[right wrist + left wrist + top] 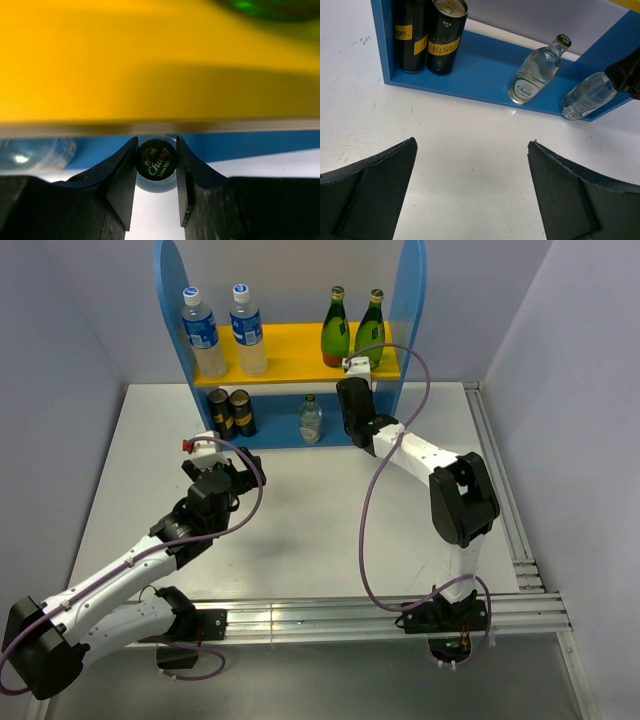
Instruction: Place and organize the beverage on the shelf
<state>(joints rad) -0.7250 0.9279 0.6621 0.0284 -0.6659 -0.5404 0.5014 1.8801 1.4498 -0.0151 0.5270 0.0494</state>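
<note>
Second short clear bottle (587,97): at the right end of the blue base of the shelf (170,300), under the yellow board. The fingers of the right gripper (155,150) are closed on its cap, and it is not yet released. Other short bottle (310,420) stands mid-base. Blue-label pair (203,335) and green pair (336,335) stand on the upper board. Left gripper (472,145): fingers spread wide, empty, over the surface (360,115). Judgement: last placement nearly done.

Left arm (110,585) low, jaws wide, right arm (420,452) outstretched, jaws clamped

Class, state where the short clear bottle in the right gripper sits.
In the left wrist view the held bottle is at the right end of the shelf base, beside the other short bottle, with the right gripper shut on it.
</note>
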